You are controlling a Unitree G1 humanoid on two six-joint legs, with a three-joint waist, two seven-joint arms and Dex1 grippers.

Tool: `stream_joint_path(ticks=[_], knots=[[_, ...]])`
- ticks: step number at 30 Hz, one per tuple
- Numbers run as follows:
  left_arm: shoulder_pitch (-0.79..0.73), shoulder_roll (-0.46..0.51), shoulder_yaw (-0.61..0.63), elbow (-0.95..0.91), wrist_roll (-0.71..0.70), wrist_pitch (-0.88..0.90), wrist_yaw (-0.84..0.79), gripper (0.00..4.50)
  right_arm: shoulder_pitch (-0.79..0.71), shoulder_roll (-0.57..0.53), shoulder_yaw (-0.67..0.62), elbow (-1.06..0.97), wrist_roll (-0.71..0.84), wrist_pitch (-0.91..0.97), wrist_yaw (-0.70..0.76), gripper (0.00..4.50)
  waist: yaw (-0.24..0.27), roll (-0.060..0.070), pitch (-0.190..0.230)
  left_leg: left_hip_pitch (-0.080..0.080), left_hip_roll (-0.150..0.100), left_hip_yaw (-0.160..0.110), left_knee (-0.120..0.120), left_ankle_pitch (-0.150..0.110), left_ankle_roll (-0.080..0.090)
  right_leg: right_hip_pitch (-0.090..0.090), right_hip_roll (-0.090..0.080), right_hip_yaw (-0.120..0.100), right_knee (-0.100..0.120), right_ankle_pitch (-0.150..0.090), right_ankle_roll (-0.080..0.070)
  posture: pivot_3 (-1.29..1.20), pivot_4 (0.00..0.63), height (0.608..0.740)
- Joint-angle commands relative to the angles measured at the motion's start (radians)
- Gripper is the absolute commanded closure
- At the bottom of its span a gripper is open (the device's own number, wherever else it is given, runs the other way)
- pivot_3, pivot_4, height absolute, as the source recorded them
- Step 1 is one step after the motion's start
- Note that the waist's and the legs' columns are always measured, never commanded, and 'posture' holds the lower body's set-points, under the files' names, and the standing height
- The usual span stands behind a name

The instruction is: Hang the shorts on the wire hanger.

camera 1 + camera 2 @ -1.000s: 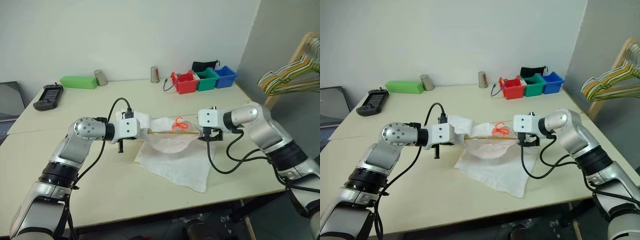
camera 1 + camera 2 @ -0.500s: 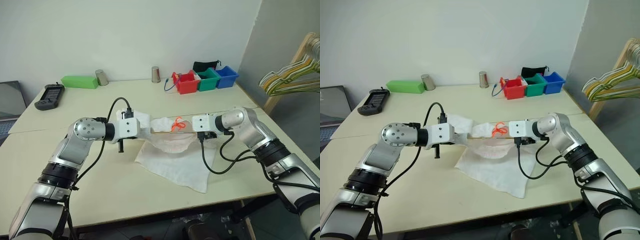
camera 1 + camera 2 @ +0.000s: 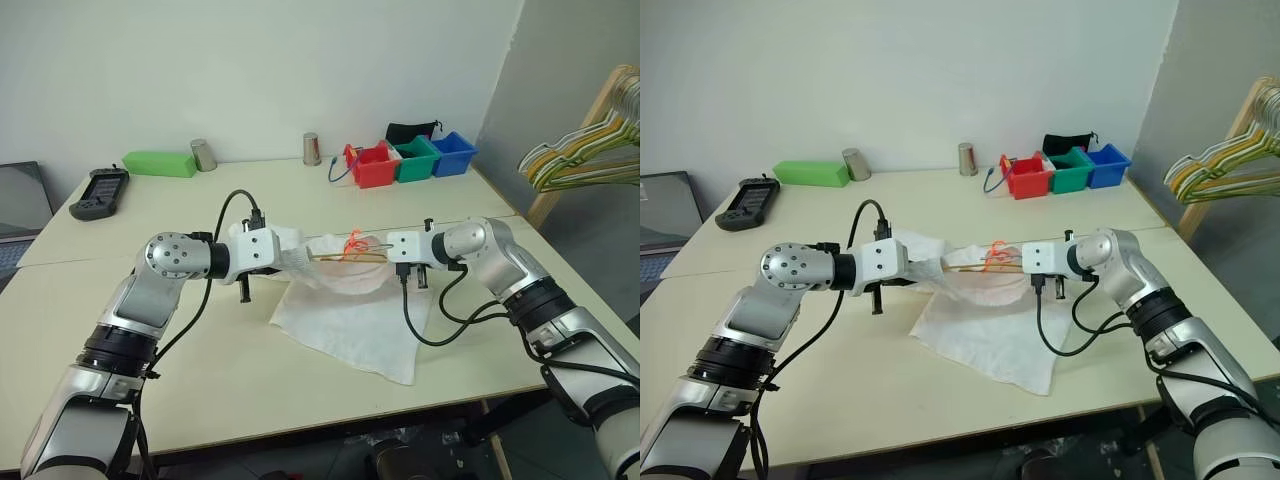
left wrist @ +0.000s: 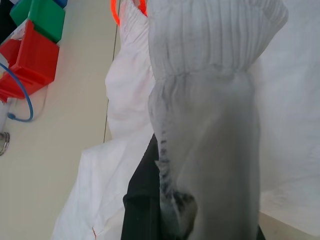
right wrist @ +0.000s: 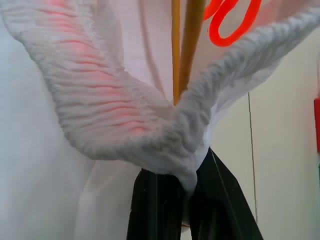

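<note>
The right end effector (image 5: 182,197) is pinching the elastic waistband of the shorts (image 3: 350,320) between its two black fingers, with the wire hanger (image 5: 186,47) running just behind the gathered band. The left end effector (image 4: 165,215) is likewise clamping the opposite side of the waistband, fabric bunching over its fingers. Between the two, the waistband is being held stretched above the bench (image 3: 200,360), the hanger's thin gold bar lying along the opening beside the orange drawstring (image 3: 355,243), while the legs of the shorts are trailing on the bench below. Judging from this, the hanger is sitting partly inside the waist; the shorts are not yet hanging from it.
</note>
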State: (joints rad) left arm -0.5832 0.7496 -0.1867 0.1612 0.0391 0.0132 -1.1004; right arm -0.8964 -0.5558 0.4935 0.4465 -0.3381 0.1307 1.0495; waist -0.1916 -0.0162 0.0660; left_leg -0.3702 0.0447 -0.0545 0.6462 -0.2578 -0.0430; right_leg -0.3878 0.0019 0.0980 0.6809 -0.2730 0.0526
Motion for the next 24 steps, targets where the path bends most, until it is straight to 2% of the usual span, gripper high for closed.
stream_joint_path(ticks=[1,4,21,22,24], knots=[[-0.027,0.005,0.027,-0.026,-0.015,-0.017,0.01,4.34,-0.024,-0.003,-0.045,-0.062,0.022,0.005,0.014,3.79,0.0,0.0,0.0,0.0,0.0,0.0,0.0,0.0,0.0,0.0,0.0,0.0,0.0,0.0,0.0,-0.06,0.0,0.74],[-0.031,0.007,0.03,-0.024,-0.015,-0.018,0.009,4.34,-0.017,-0.019,-0.045,-0.077,0.009,-0.002,0.013,2.95,0.0,0.0,0.0,0.0,0.0,0.0,0.0,0.0,0.0,0.0,0.0,0.0,0.0,0.0,0.0,-0.06,0.0,0.74],[-0.023,0.012,0.037,-0.063,-0.045,0.025,0.01,4.34,-0.013,-0.042,-0.042,-0.031,0.002,-0.044,0.022,2.95,0.002,0.0,0.0,0.0,0.0,0.0,0.0,0.0,0.0,0.0,0.0,0.0,0.0,0.0,0.0,-0.05,0.0,0.74],[-0.017,0.016,0.037,-0.064,-0.041,0.02,0.012,4.34,-0.011,-0.051,-0.047,-0.053,0.017,-0.034,0.05,2.61,0.002,0.0,0.0,0.0,0.0,0.0,0.0,0.0,0.0,0.0,0.0,0.0,0.0,0.0,0.0,-0.05,0.0,0.74],[-0.011,0.019,0.037,-0.067,-0.041,0.019,0.013,4.34,-0.007,-0.059,-0.053,-0.079,0.03,-0.024,0.075,2.33,0.003,0.0,0.0,0.0,0.0,0.0,0.0,0.0,0.0,0.0,0.0,0.0,0.0,0.0,0.0,-0.05,0.0,0.74]])
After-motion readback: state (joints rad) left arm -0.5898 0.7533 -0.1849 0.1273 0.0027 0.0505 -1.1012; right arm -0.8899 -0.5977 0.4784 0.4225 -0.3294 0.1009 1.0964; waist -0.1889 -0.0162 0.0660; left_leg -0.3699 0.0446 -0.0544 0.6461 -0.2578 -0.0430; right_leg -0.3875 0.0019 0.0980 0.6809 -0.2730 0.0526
